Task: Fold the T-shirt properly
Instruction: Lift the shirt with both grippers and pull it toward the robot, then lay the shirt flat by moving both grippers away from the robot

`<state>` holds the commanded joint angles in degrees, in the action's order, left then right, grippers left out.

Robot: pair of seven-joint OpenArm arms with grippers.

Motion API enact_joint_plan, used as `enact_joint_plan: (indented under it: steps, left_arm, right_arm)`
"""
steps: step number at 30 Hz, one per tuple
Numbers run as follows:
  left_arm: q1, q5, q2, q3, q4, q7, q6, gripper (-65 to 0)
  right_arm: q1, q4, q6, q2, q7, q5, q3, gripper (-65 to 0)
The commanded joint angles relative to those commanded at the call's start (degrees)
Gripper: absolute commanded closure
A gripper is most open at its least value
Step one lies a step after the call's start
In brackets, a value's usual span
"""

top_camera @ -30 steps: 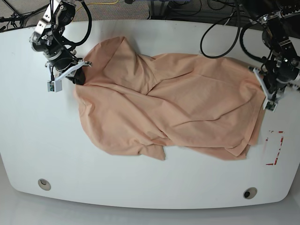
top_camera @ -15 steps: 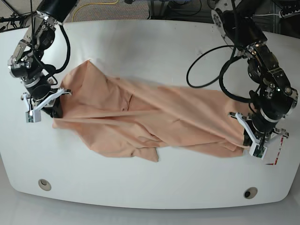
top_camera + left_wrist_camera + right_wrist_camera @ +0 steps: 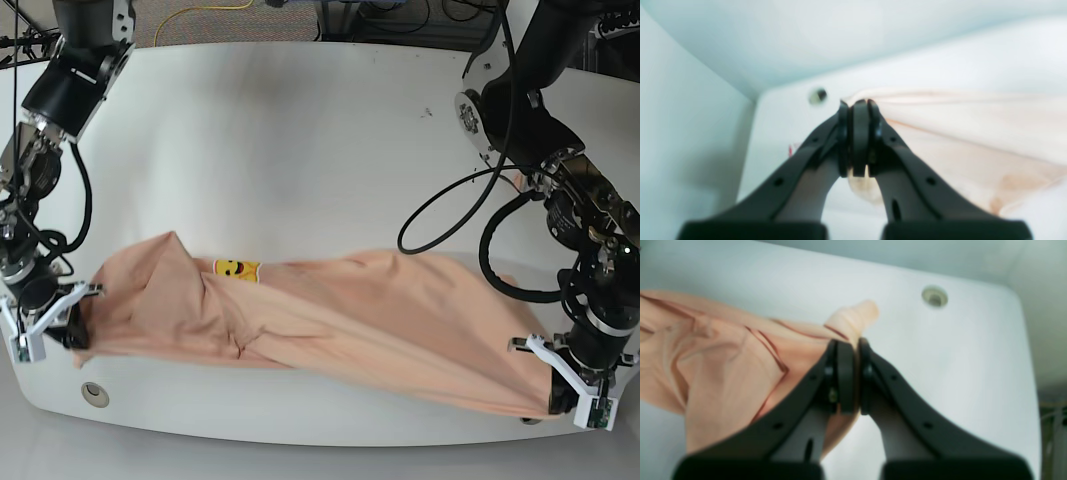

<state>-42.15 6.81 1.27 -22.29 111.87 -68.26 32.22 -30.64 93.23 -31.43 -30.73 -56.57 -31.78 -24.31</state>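
White tabletop (image 3: 300, 120) now carries your peach-pink cotton T-shirt (image 3: 330, 330) dragged to its near edge, left gripper (image 3: 562, 397) and right gripper (image 3: 62, 326) both clamped on cloth, ready for folding.

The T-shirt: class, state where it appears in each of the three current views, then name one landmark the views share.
Base: the T-shirt stretches across the near table edge between both grippers.
Left wrist: right half, corner pinched in the left gripper.
Right wrist: left half, corner pinched in the right gripper.
Shared landmark: the white table.
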Motion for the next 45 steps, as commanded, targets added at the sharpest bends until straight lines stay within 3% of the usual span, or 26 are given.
enact_joint_plan:
  steps: [7,14,19,24,27,30,31,40,45]
  left_arm:
    - [-10.73,0.00,0.62,-0.44,-3.78,-1.93,-0.88,0.0]
    - [-23.56,0.26,3.43,-0.44,-9.85,-1.76,-0.88,0.0]
    - [-32.44,0.53,5.45,-0.44,-16.26,-1.49,-0.79,0.0]
    - [-36.84,0.53,7.56,-0.09,-21.10,1.49,-0.53,0.0]
    - [-36.48,0.62,8.53,0.00,-21.54,2.37,-0.44,0.0]
    - [-33.05,0.62,8.53,-0.09,-20.13,2.37,0.44,0.0]
    - [-30.68,0.62,8.44,0.00,-18.99,2.37,0.88,0.0]
    - [-14.68,0.62,8.53,-0.53,-8.26,1.23,1.14,0.0]
    - [-3.16,0.70,8.53,-0.97,-2.99,1.23,1.23,0.0]
  right_arm:
    - [-16.97,-8.79,-0.35,-3.78,-2.46,0.09,7.38,0.0]
    - [-33.93,-17.41,-0.44,-6.59,-2.55,0.09,16.53,0.0]
    - [-43.87,-21.80,-0.53,-7.21,-2.64,0.00,22.24,0.0]
    - [-47.91,-22.15,-0.53,-8.44,-4.57,0.00,23.74,0.0]
    - [-47.74,-22.07,-1.49,-8.44,-6.24,0.00,23.74,0.0]
    - [-43.96,-21.98,-3.78,-8.70,-7.21,-0.09,22.86,0.0]
    - [-40.62,-21.27,-4.75,-8.70,-7.47,-0.88,20.22,0.0]
    - [-15.82,-14.33,-5.45,-7.82,-7.47,-7.47,5.80,0.0]
    - [-0.53,-9.49,-5.54,-3.69,-7.21,-10.55,-1.85,0.0]
